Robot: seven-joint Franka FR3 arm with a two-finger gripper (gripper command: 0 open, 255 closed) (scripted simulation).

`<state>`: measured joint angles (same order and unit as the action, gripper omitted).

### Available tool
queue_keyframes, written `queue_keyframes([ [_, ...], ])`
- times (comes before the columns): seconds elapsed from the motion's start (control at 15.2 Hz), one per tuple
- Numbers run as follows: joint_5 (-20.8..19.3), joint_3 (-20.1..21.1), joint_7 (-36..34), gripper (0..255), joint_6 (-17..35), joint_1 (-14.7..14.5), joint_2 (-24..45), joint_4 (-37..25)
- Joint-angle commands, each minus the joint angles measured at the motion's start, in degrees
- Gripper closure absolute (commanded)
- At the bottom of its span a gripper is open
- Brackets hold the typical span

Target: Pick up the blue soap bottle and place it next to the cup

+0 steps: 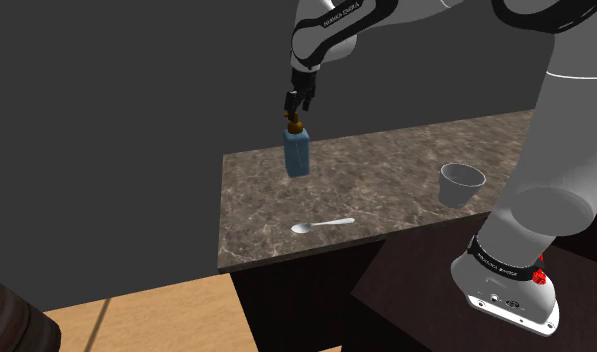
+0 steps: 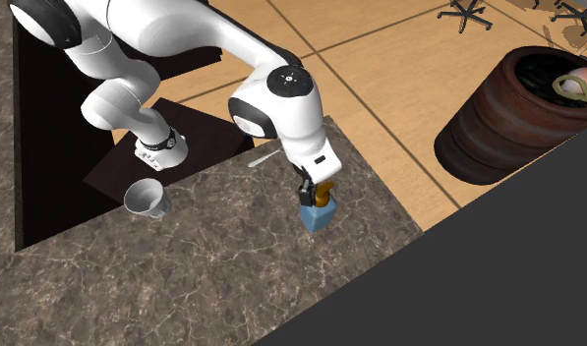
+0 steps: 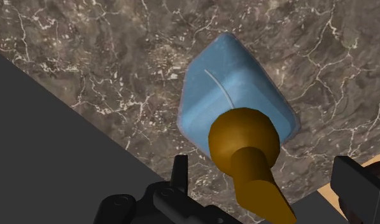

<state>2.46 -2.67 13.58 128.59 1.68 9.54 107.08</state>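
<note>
Soap bottle [image 1: 297, 155] over marbled counter [image 1: 386, 185].

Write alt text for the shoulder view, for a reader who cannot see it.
A white robot arm's black gripper sits at the brown pump of an upright blue soap bottle, at the far left of a dark marbled counter. A pale cup stands toward the view's right; a white spoon lies near the front edge.
</note>
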Motion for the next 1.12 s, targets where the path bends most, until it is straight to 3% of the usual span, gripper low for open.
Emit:
queue_keyframes([
  [0.0, 0.1, 0.0, 0.1, 0, 1.6, 0.0, 1.1, 0.5],
  [0.53, 0.1, 0.0, 0.1, 0, 1.6, 0.0, 1.1, 0.5],
  [0.59, 0.1, 0.0, 0.1, 255, 1.6, 0.0, 1.1, 0.5],
  [1.06, 0.1, 0.0, 0.1, 255, 1.6, 0.0, 1.1, 0.5],
])
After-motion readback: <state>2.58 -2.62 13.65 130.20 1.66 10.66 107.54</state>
